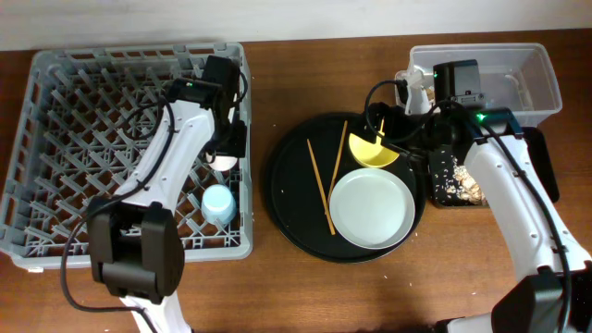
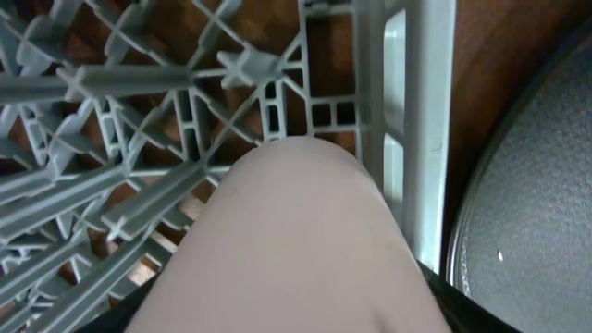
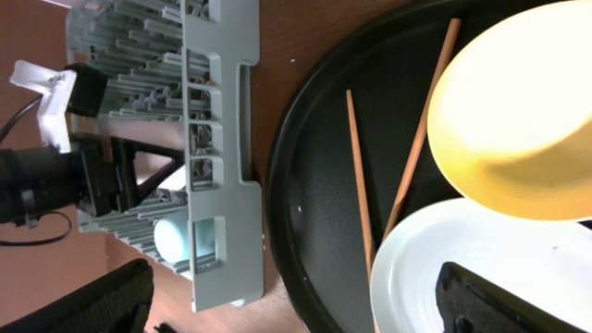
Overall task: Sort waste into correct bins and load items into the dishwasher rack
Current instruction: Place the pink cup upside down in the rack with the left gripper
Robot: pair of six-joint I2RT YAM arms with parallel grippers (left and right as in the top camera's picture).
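Observation:
My left gripper (image 1: 228,146) is shut on the pink cup (image 2: 296,240) and holds it low over the right edge of the grey dishwasher rack (image 1: 55,120); the cup fills the left wrist view. The blue cup (image 1: 219,203) lies in the rack. My right gripper (image 1: 407,128) is open and empty above the yellow bowl (image 1: 375,153), which sits beside the white plate (image 1: 372,208) and two chopsticks (image 1: 321,180). The clear tub (image 1: 536,88) is at the back right. The shallow black tray (image 1: 442,199) holds food scraps (image 1: 455,180). I cannot make out the napkin or the wrapper.
The large round black tray (image 1: 291,185) carries the bowl, plate and chopsticks in the middle of the wooden table. It lies close to the rack's right wall (image 3: 217,139), with a narrow strip of table between them.

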